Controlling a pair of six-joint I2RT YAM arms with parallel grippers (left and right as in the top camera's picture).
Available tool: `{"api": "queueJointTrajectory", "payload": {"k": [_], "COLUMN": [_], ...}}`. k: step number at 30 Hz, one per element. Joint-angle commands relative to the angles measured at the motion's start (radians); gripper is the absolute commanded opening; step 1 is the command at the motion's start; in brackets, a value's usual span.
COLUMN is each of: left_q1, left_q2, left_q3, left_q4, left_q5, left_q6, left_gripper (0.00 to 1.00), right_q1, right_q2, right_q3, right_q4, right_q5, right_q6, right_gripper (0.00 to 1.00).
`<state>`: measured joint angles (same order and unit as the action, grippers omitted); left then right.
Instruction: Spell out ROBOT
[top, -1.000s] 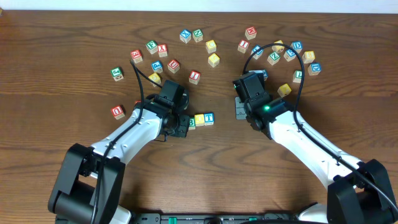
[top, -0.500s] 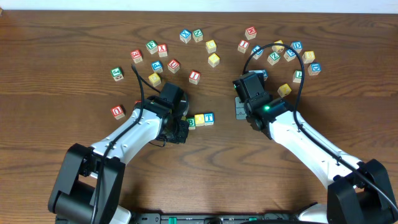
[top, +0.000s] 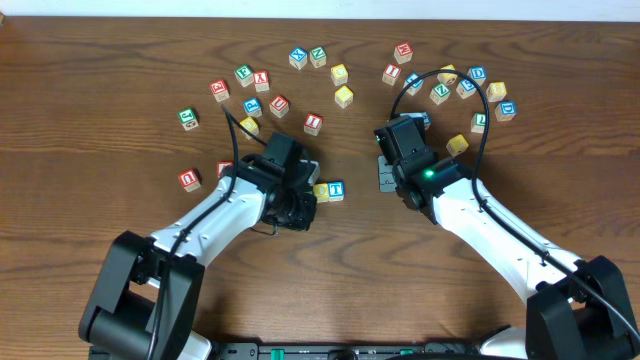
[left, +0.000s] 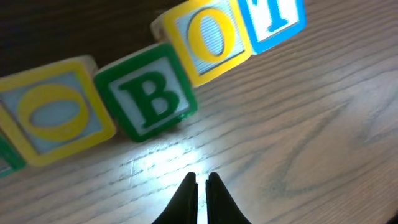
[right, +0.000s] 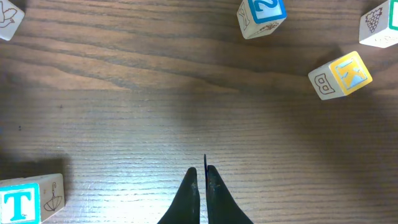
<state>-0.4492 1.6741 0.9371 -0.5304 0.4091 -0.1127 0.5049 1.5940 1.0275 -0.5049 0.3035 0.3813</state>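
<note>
Hovering low over the wood, the left gripper (left: 200, 182) has its two dark fingertips pressed together with only a hairline between them, and it holds nothing. At 11 o'clock from those tips, a little apart from them, stands the green-lettered B cube (left: 149, 99). It belongs to a slanted row. Close against its 9 o'clock side is the first O cube (left: 56, 112), yellow-lettered. Against its 2 o'clock side is the second O cube (left: 208, 40), then the blue-lettered T cube (left: 273, 15), which is cut by the top edge. At the 8 o'clock edge of this view a green sliver (left: 5, 163) of another cube shows beside the first O cube; its letter cannot be read.

From overhead, the left arm (top: 215, 215) covers most of that row. Only the second O cube and the T cube show at its 3 o'clock side, near the middle of the table (top: 330, 290).

The right gripper (right: 202, 171) is likewise closed tight and empty, over bare wood. The T cube sits well off at its 8 o'clock, in the corner of the right wrist view. A blue-lettered cube (right: 261, 15) lies at 1 o'clock, and a tilted yellow K cube (right: 342, 74) at 2 o'clock, with a grape-picture cube (right: 380, 25) beyond it. Overhead, loose cubes (top: 315, 122) scatter across the table from 10 o'clock to 2 o'clock.
</note>
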Motion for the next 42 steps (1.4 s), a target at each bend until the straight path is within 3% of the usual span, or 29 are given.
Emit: {"api": "queueJointTrajectory", "payload": {"k": [1, 42], "left_q1": [-0.002, -0.002], "left_q2": [0.004, 0.044], "left_q3": [-0.01, -0.005], "left_q4": [0.011, 0.077], "left_q5": [-0.042, -0.089], "left_q6": [0.013, 0.003], "left_gripper": [0.08, 0.08], "right_q1": [-0.006, -0.006], "right_q2": [-0.019, -0.019], "right_q3": [0.019, 0.019], "right_q4": [-0.001, 0.004], "right_q5": [0.008, 0.008], "right_q6": [-0.003, 0.006], "right_gripper": [0.01, 0.01]}}
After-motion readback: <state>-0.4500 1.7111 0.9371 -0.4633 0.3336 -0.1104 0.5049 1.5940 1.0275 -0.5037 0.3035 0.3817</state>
